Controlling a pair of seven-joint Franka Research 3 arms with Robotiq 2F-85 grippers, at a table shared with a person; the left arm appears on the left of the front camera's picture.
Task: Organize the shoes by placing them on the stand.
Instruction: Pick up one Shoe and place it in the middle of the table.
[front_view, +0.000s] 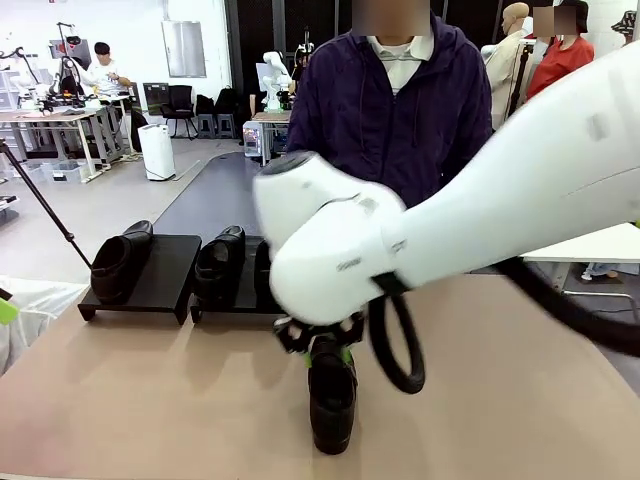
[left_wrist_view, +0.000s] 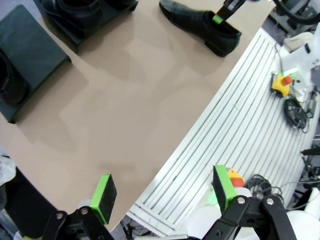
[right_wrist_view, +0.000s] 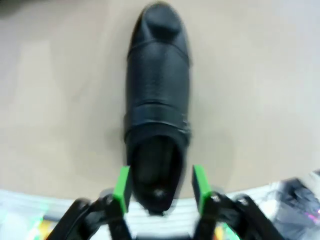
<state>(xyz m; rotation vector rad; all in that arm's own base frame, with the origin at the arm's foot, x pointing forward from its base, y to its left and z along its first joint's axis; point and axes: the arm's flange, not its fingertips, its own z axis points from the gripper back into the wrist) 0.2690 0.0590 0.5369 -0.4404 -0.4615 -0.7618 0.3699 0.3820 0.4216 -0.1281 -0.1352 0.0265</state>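
One black shoe (front_view: 332, 400) (right_wrist_view: 157, 95) (left_wrist_view: 200, 24) lies flat on the tan table, heel toward the robot's edge. My right gripper (front_view: 322, 350) (right_wrist_view: 161, 189) stands just over its heel, green pads on either side of the heel opening and apart from the leather, jaws open. The stand is two low black trays. Its left tray (front_view: 165, 270) (left_wrist_view: 30, 52) carries one shoe (front_view: 118, 262). On the right tray (front_view: 240, 300) sit two shoes (front_view: 220, 262), one partly hidden by my right arm. My left gripper (left_wrist_view: 163, 192) hangs open over the table's near edge, holding nothing.
A person in a dark purple jacket (front_view: 400, 110) stands at the far side, behind the trays. My bulky right arm (front_view: 470, 210) crosses the middle of the table. A ribbed metal surface (left_wrist_view: 250, 130) with cables and an emergency-stop button (left_wrist_view: 281, 84) lies beyond the table's edge.
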